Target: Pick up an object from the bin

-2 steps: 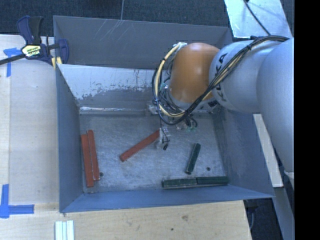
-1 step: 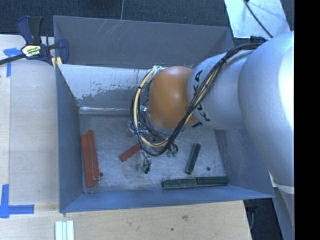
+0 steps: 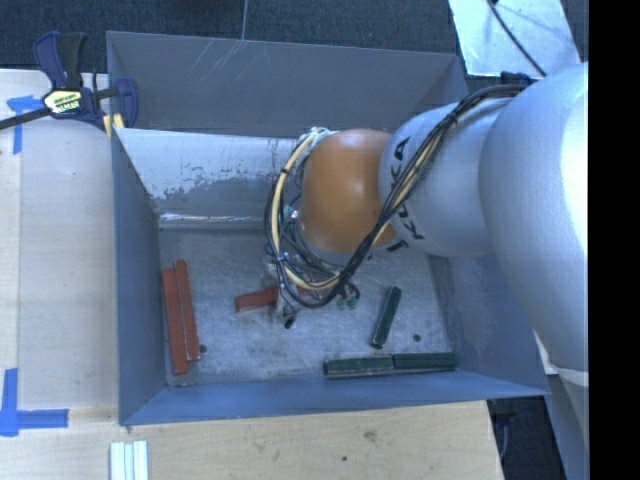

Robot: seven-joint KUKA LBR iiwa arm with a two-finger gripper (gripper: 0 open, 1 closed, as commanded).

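Observation:
My gripper (image 3: 287,314) is low over the middle of the bin floor, mostly hidden beneath the arm's orange cover and cables. A small flat red piece (image 3: 255,302) lies right at its left side; whether they touch I cannot tell. A short dark green bar (image 3: 386,316) lies tilted on the floor to the gripper's right.
A long red-brown bar (image 3: 179,316) lies along the left wall. A long dark green bar (image 3: 390,365) rests against the front wall. The arm reaches in from the right and covers the bin's right rear part.

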